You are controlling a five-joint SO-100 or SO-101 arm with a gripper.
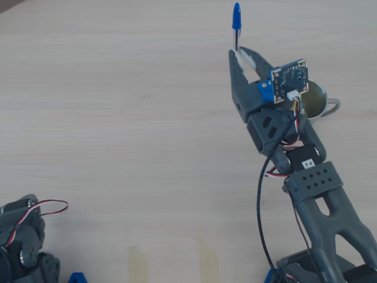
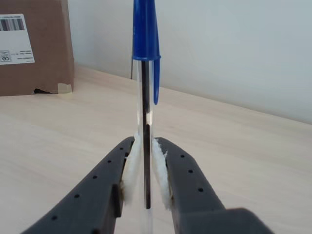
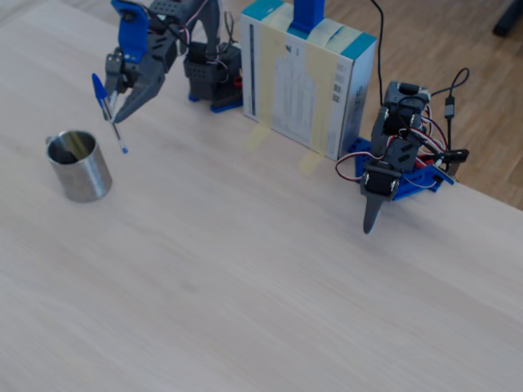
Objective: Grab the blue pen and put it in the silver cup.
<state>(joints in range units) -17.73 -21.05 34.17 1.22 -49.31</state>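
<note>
My gripper (image 3: pixel 115 101) is shut on the blue pen (image 3: pixel 107 109) and holds it in the air, tilted, blue cap up. The pen's small blue end plug hangs just right of the silver cup (image 3: pixel 78 168), a little above its rim height. The cup stands upright on the table with its handle at the far left. In the wrist view the clear barrel of the pen (image 2: pixel 146 117) is pinched between white padded fingers (image 2: pixel 130 170) of the gripper (image 2: pixel 146 163). From overhead, the pen's cap (image 1: pixel 236 16) sticks out past the gripper (image 1: pixel 238 54), and the cup (image 1: pixel 316 99) is partly hidden under the wrist.
A white box with a blue top (image 3: pixel 306 82) stands beside the arm's base. A second small arm (image 3: pixel 392 163) sits at the right table edge, also seen as the second arm (image 1: pixel 23 239) from overhead. A cardboard box (image 2: pixel 34 48) is ahead in the wrist view. Tape marks (image 1: pixel 138 262) lie on the wooden table.
</note>
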